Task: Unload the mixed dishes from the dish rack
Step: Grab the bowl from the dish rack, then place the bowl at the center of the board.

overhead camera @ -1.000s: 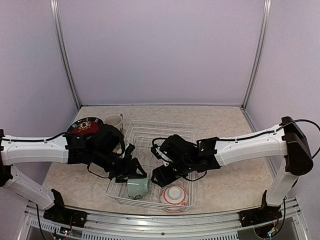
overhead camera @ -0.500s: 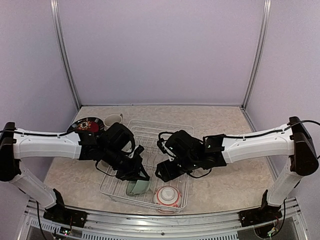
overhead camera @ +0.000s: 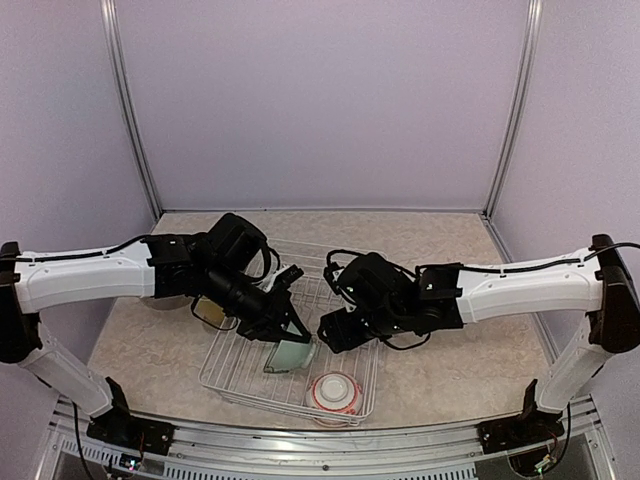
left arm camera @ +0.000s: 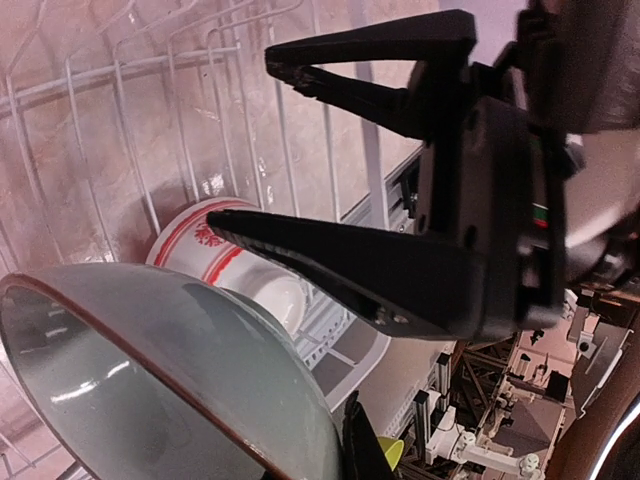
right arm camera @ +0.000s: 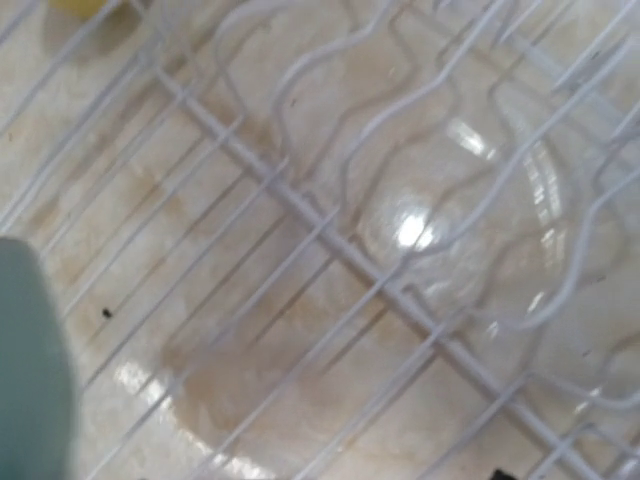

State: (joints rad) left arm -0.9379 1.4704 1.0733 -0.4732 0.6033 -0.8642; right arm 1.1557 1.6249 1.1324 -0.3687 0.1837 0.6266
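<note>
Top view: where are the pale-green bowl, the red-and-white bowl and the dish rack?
pale-green bowl (overhead camera: 291, 356), top view, on its green side wall.
red-and-white bowl (overhead camera: 335, 392), top view, on its white middle.
dish rack (overhead camera: 240, 365), top view, on the bare wire floor near its left side.

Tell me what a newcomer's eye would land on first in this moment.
The left gripper grips a pale-green bowl by its rim, tilted, over the near part of the white dish rack. Close beside it, the right gripper hangs open over the rack, holding nothing. A red-and-white bowl sits in the rack's near right corner.
</note>
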